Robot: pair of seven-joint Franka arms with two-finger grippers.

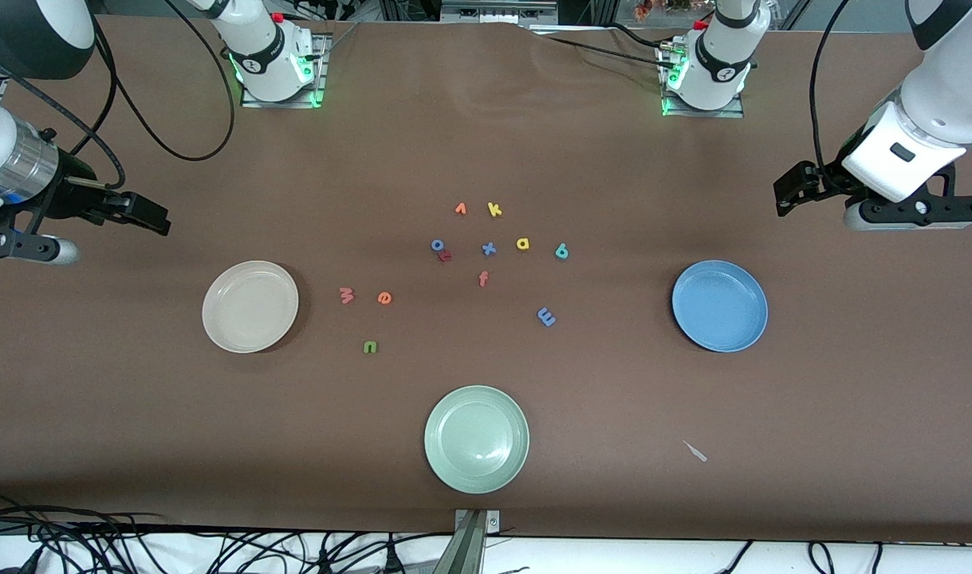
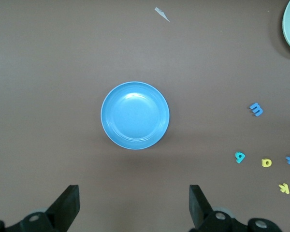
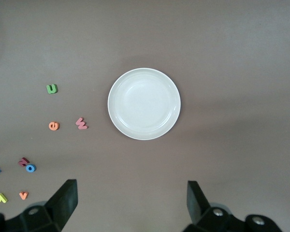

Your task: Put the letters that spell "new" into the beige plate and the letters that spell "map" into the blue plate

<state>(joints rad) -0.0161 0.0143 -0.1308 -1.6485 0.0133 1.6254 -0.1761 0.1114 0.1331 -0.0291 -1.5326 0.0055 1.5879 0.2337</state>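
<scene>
Blue plate (image 2: 135, 115) — below left fingers (image 2: 67, 205), untouched

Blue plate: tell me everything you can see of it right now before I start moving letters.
The blue plate is round, medium blue and shallow, with a raised rim and a smooth, slightly glossy surface. It sits flat and upright on the brown table toward the left arm's end. It is empty: no letter is in it or touching it. The nearest letter, the teal one, lies apart from it, toward the table's middle. No gripper touches it; the left wrist view shows it whole, lying past the open left gripper.
</scene>
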